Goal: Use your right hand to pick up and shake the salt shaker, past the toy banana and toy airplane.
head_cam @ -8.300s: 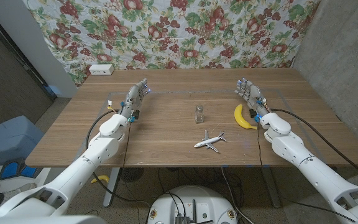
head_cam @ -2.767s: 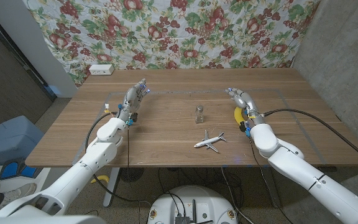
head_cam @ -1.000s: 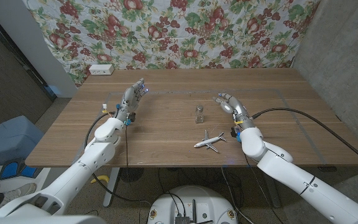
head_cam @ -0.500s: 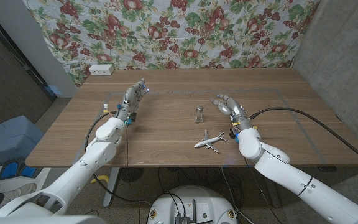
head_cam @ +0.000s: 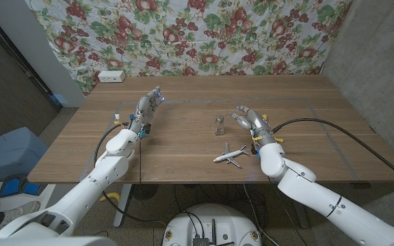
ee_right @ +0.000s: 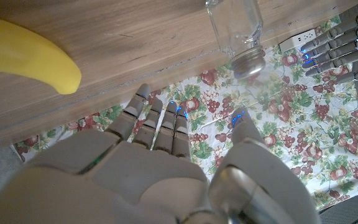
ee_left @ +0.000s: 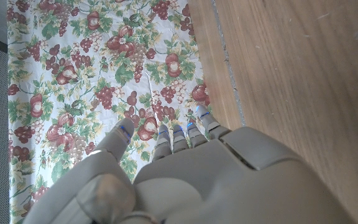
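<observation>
Floral cloth (head_cam: 183, 31) hangs behind the wooden table (head_cam: 183, 147) you are working at. Your right hand (head_cam: 250, 121) has swung in from the table's right side and now sits just beside the salt shaker (head_cam: 219, 125), fingers spread, holding nothing. That closes most of the approach; in my judgement only the last reach and the grasp remain. The toy banana (ee_right: 23, 56), once beside your fingers, now lies behind the hand, largely hidden from the head camera. The toy airplane (head_cam: 230, 155) sits nearer you than the fingertips, unmoved. Your left hand (head_cam: 146, 109) stays put, fingers extended, empty. The shaker stands upright just beyond your right fingertips, not yet touched.
</observation>
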Robot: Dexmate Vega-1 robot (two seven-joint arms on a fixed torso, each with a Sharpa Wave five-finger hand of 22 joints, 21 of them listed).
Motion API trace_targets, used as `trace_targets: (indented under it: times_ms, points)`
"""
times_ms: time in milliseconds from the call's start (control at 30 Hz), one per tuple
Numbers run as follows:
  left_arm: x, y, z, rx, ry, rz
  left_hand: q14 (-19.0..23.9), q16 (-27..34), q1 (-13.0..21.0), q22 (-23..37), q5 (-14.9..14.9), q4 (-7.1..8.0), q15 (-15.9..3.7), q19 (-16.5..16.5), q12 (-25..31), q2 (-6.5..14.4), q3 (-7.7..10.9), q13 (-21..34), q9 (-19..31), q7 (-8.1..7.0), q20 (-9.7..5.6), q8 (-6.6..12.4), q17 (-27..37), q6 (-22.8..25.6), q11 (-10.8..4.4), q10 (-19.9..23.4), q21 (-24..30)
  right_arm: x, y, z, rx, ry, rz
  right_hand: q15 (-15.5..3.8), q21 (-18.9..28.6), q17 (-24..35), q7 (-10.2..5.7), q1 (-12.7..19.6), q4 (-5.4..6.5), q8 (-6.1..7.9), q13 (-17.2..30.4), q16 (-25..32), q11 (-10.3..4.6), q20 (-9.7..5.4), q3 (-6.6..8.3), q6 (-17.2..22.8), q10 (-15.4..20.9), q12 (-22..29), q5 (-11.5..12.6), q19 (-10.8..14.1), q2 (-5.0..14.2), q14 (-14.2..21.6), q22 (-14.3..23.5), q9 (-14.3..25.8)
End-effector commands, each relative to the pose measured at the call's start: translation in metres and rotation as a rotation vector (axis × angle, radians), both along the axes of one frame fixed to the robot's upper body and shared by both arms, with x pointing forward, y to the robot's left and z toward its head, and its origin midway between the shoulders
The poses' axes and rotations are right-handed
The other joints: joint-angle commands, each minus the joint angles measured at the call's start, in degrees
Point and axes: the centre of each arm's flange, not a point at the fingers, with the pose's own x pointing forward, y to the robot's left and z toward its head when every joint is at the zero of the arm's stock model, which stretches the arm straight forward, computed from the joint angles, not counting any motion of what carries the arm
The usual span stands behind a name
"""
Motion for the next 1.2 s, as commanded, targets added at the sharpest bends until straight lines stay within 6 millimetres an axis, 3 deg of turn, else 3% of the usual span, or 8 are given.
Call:
trace_targets:
  times_ms: [33, 1200]
  points:
    - [-0.002, -0.001, -0.001, -0.001, -0.003, -0.002, 0.1, -0.1, 0.8, 0.3, 0.3, -0.05, -0.44, 0.3, 0.1, 2.6, 0.0, 0.1, 0.2, 0.09, 0.03, 0.2, 0.0, 0.5, -0.38, 0.2, -0.3, -0.002, 0.01, -0.006, -0.04, 0.005, -0.019, -1.52, -0.3, 0.2, -0.34, 0.3, -0.15, 0.36, 0.3, 0.0, -0.18, 0.41, -0.16, 0.5, 0.6, 0.0, -0.3, 0.3, -0.4, 0.7, 0.1, 0.2]
    - [-0.002, 0.004, -0.002, -0.004, 0.0, 0.0, 0.0, -0.1, 0.8, 0.3, 0.3, 0.02, -0.41, 0.6, 0.1, 2.7, -0.02, 0.1, 0.2, 0.14, 0.06, 0.19, 0.1, 0.6, -0.25, 0.3, -1.1, -0.001, 0.025, -0.012, -0.102, 0.03, -0.043, -2.46, -0.9, 0.2, -1.36, 3.4, -0.34, 0.81, 0.9, 0.2, -1.47, 0.25, -0.65, 1.3, 2.4, 0.8, -1.4, 0.9, -3.28, 1.3, 0.1, 0.3]
